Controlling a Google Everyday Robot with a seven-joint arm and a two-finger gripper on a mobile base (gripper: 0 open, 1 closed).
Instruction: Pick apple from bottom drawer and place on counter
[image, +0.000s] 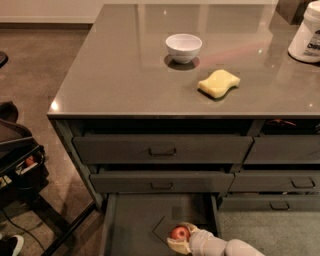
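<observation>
Camera view is looking down over the counter and the drawer cabinet below it, and the lift step is the one in hand. At the bottom centre of the frame the bottom drawer is standing pulled out. The apple is held up off its floor, toward its right side and next to the faint diamond mark on the grey floor. The gripper is reaching in from the lower right on its pale arm. Its tan fingers are appearing to wrap the apple from below and from the sides, pinching it rather than standing spread. The apple is looking as if it is raised off the drawer floor, so the lift is already showing.

Next, I judge, the arm is needing to keep raising the apple straight up. It is needing to clear the drawer's front edge and the two handled drawers above before it swings over the countertop. The grip is needing to hold firm, since a round fruit is apt to roll out.

On the counter, a white bowl and a yellow sponge are occupying the middle, and a white tub is sitting at the upper right. The bare stretch toward the left front is looking like the easiest landing place.
</observation>
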